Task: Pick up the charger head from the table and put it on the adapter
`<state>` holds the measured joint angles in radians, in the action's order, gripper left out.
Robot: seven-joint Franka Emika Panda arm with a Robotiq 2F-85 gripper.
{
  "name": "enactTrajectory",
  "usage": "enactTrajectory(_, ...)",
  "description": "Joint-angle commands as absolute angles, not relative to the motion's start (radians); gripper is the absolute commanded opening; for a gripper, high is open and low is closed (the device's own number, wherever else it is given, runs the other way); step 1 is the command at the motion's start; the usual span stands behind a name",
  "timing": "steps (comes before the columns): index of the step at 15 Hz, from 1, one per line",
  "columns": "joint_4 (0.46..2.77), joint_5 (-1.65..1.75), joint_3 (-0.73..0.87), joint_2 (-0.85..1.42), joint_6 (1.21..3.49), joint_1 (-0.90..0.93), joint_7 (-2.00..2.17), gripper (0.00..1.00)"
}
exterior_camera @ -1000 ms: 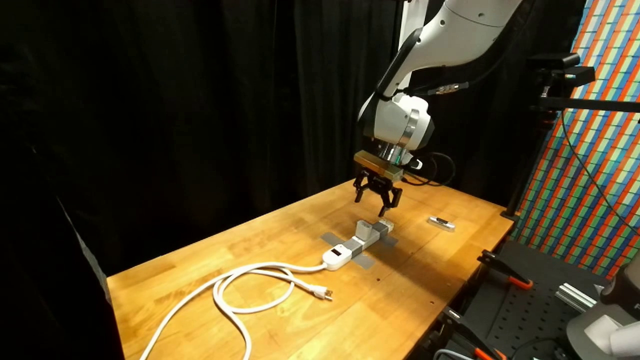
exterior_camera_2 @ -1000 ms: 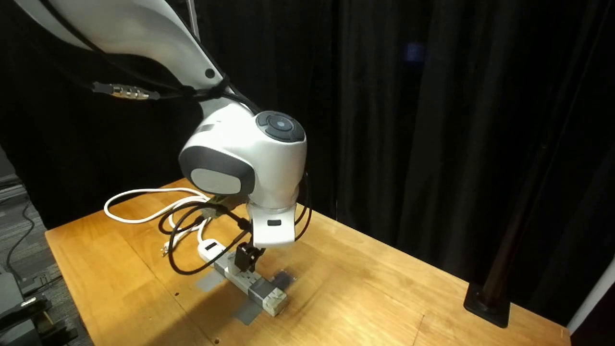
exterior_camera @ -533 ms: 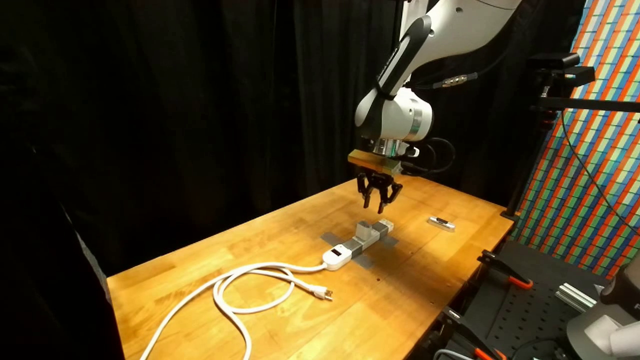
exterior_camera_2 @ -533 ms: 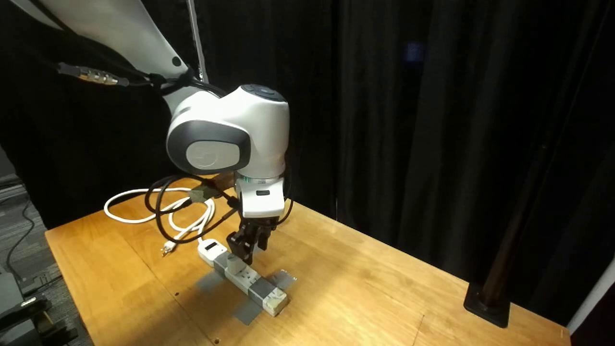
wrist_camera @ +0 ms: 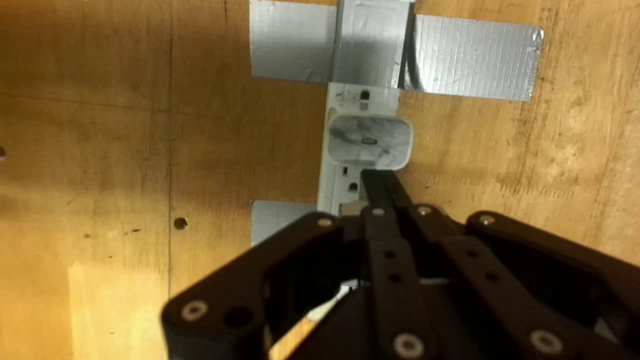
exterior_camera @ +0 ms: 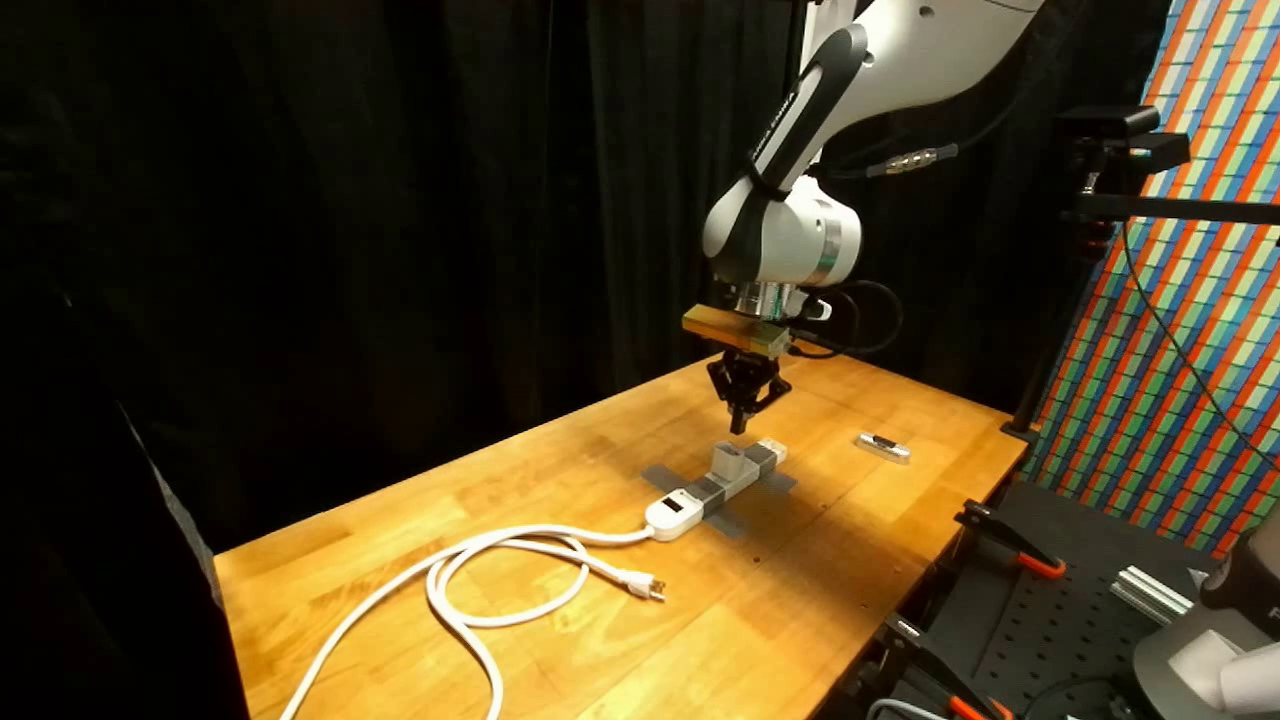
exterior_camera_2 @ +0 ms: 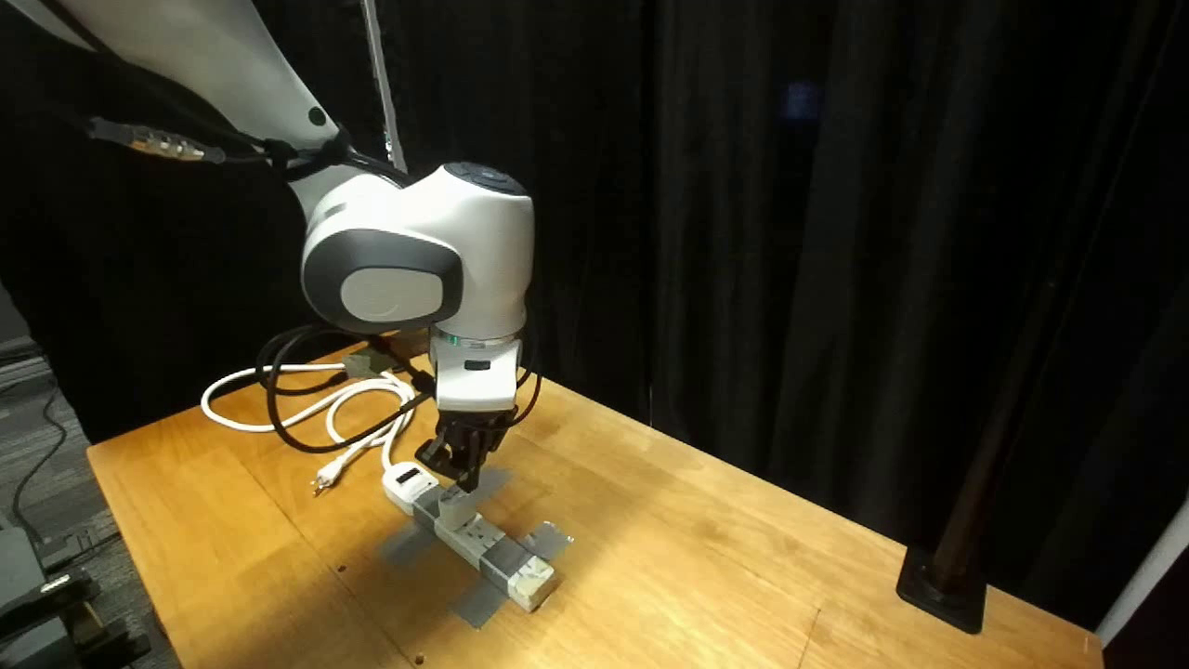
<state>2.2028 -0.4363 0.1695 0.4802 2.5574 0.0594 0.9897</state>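
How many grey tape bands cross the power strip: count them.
2, on the power strip, flanking the charger: the end band, away from the cord; the cord-side band, partly hidden by the claw.

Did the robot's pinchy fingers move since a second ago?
Yes, inward: in an exterior view, the fingers closed together, meeting above the charger head on the taped adapter.

In both exterior views I see black curtains (exterior_camera: pixel 400 250) behind a brightly lit wooden table (exterior_camera: pixel 570 468). A multicoloured, grid-patterned backdrop (exterior_camera: pixel 1200 240) and some grey floor (exterior_camera_2: pixel 28 432) show beyond the table's edges.
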Motion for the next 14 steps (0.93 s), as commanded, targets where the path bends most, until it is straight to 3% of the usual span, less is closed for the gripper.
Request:
enactTrajectory(1,2.271,-0.447,0.128,0.412,2.591,0.034,1.006,0.06)
enactTrajectory(14,2.327,-0.582,0.016,0.436,2.783,-0.022,0.949,0.07)
